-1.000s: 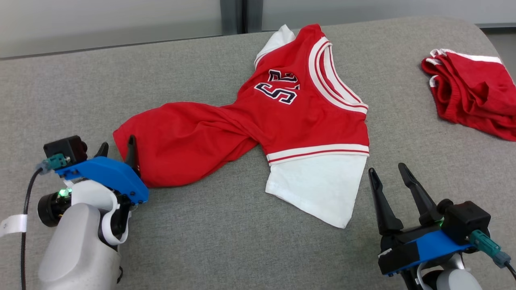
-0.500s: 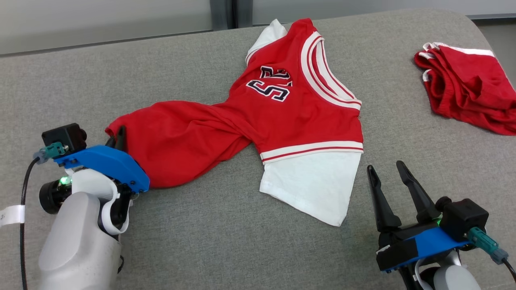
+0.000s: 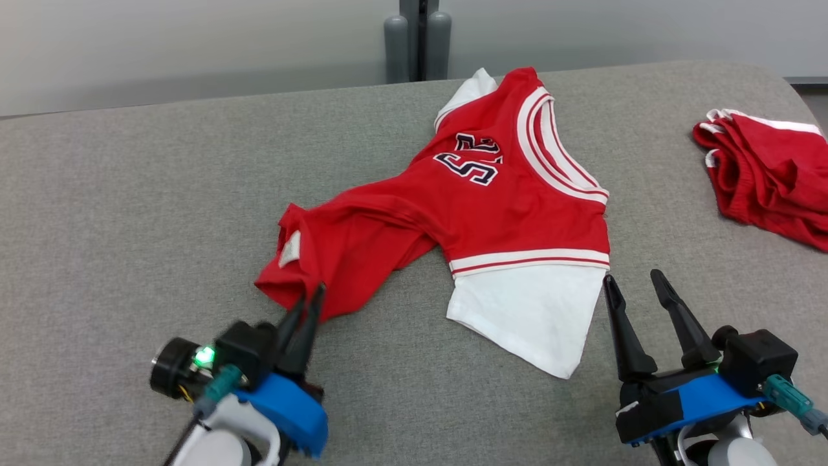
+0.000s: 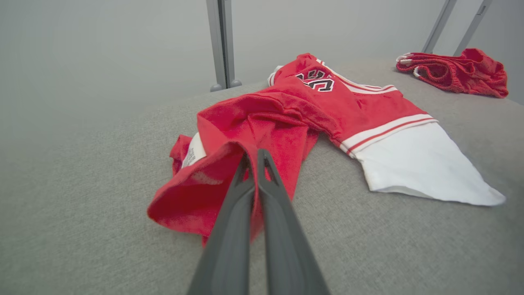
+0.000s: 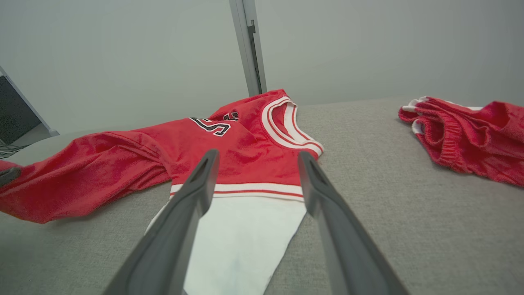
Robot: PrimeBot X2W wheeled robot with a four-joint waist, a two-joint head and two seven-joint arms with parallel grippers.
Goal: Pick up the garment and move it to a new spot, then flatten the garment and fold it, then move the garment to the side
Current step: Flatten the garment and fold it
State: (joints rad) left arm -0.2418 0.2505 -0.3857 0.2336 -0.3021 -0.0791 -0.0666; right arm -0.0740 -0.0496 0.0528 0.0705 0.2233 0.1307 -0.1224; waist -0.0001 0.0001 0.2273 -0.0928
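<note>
Garment (image 3: 511, 213): red jersey with white sleeves, crumpled across the middle of the grey padded table (image 3: 129, 194), collar far, hem (image 3: 284, 288) near-left.
Second red garment (image 3: 770, 175): heaped far right, well apart.
Right gripper (image 3: 632, 279): fingers spread, empty, just beside the near white sleeve (image 3: 537, 310).
Left gripper (image 3: 310, 298): fingers pinched together on the hem.
White label (image 3: 291, 249): exposed by the hem.
Progress: pick-up barely begun. Relocating, flattening, folding and setting aside remain.
Change: a second ago the left fingers stood apart at the stretched-out hem. Now they are closed, with the hem drawn in and bunched.
</note>
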